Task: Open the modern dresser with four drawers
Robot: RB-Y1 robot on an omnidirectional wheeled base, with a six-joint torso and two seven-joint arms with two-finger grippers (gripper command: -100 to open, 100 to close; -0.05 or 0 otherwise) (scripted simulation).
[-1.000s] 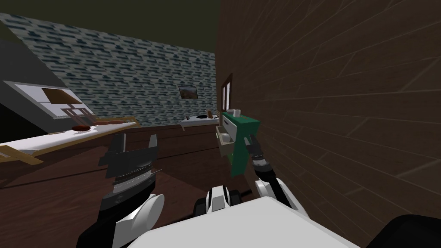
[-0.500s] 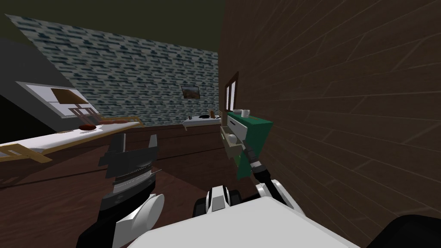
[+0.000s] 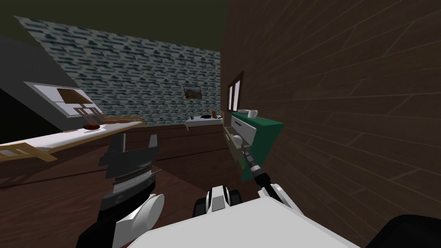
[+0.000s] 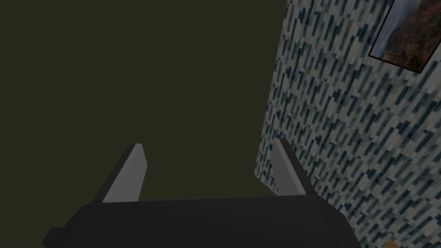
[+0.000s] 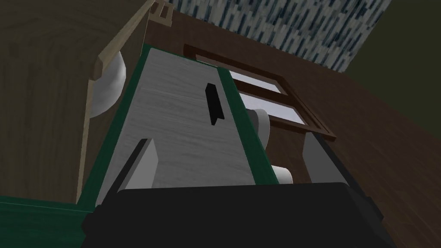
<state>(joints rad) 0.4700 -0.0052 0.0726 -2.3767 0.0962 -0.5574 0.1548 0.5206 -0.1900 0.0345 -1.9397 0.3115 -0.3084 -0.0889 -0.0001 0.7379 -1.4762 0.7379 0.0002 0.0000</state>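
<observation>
Green against the brown plank wall [image 3: 344, 86], the dresser [image 3: 262, 137] seemed rigid, its grey top drawer [image 5: 181, 116] best hooked at the dark slot [image 5: 214, 104] facing the right pincer [image 5: 228, 142], spread empty.

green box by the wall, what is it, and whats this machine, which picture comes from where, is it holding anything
It is a two-armed robot. The wide picture comes from a camera on its head. The other two come from cameras on its hands, looking along the grippers. The green box is a dresser against a brown wall. One drawer is pulled out, with a white ball in it. A cup and a bowl stand on top. The right gripper is at the dresser, open and empty, facing a shut grey drawer front. The left gripper is raised off to the side, also open and empty.
</observation>
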